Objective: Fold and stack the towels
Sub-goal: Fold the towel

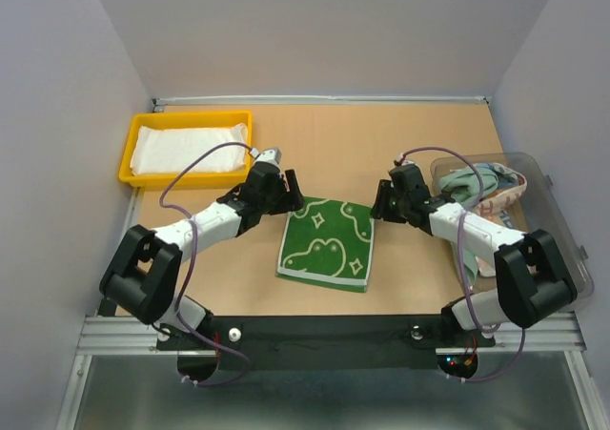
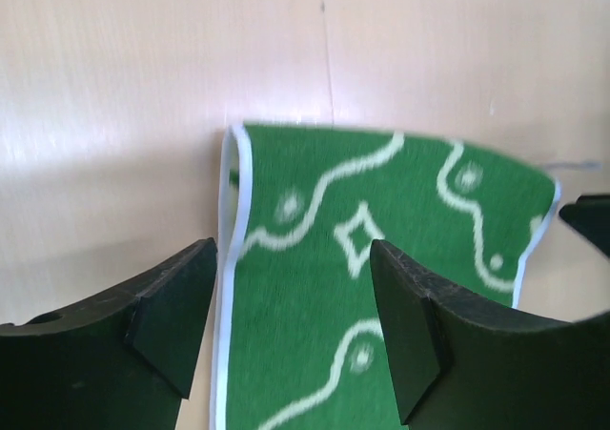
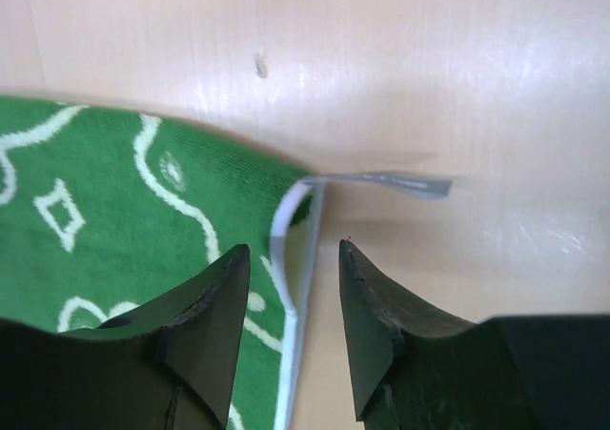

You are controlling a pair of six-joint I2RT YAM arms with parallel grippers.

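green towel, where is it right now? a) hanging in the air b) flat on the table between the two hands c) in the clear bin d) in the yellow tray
b: the green towel lies flat on the table, the left hand at its far left corner and the right hand at its far right corner.

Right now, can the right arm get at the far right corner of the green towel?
Probably yes. The right gripper hovers just over that corner of the green towel, jaws open with the white edge between them, near the grey tag. Nothing visible blocks it.
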